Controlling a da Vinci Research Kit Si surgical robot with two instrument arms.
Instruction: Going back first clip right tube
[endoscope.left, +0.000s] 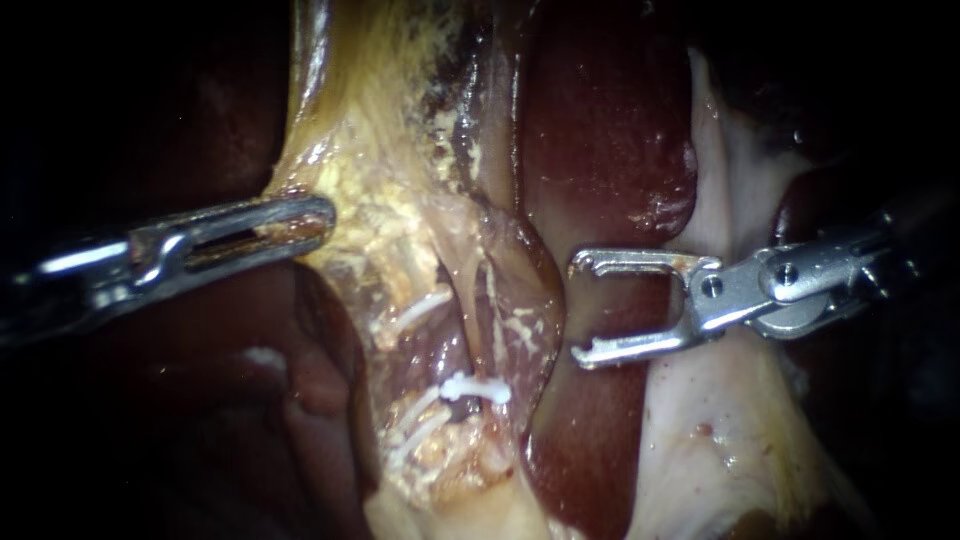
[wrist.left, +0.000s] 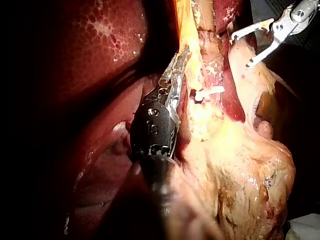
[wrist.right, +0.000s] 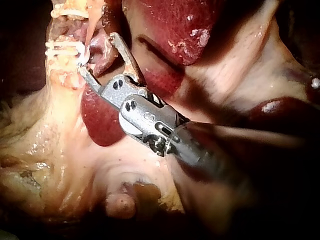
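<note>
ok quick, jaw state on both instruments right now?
Left instrument: shut on yellowish tissue.
Right instrument: open, holding nothing.

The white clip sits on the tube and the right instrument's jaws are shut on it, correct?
Not quite. The right instrument has its jaws open and empty, apart from the clip, which does sit on the tube. The endoscope view shows this.

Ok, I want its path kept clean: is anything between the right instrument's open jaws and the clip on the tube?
Nothing covers the clip. The right instrument stands beside it with its jaws open, apart from it. In the endoscope view only the edge of a reddish tissue fold lies between them.
</note>
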